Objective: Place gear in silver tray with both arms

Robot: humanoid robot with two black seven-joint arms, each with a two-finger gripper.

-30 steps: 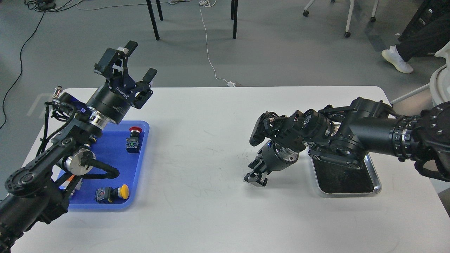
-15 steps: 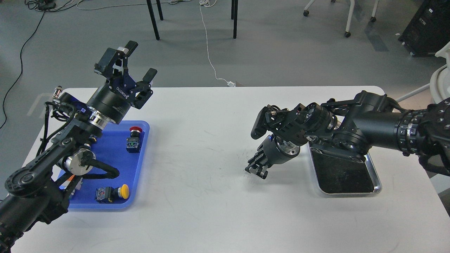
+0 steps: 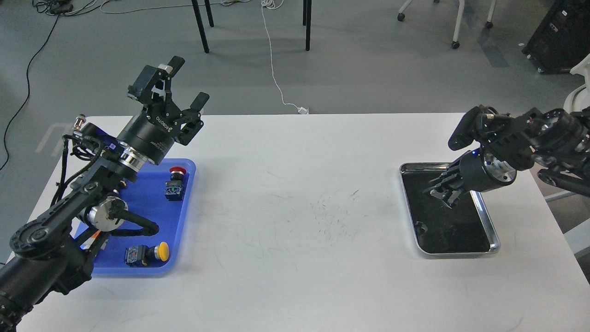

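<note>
Grey workshop floor behind, cables and chair legs along the far edge. White table point(image 3: 286, 230) fills the view, scuffed at its centre.

Left arm point(image 3: 69, 212) comes in over the blue tray point(image 3: 186, 216), which sits at the table's left side. Right arm point(image 3: 548, 143) reaches in from the right edge.

Silver tray point(image 3: 493, 230) lies flat at the table's right side, dark bottom, rim bright. A small dark bit shows on the tray floor near its left rim; too small to name, possibly the gear.

Left gripper point(image 3: 184, 78) is raised above the far corner of the blue tray, jaws spread wide, nothing between them. Right gripper point(image 3: 443, 192) hangs over the far half of the silver tray, pointing down and left; dark against dark, I cannot tell how its jaws stand or whether they hold anything.

In the blue tray: a red push button point(image 3: 176, 174), a yellow push button point(image 3: 160, 251).

Judgement: placement stage at the silver tray. To do it well, keep the right gripper low and inside the rim, release only close to the floor so the part does not bounce out, then lift straight up clear of the rim.
</note>
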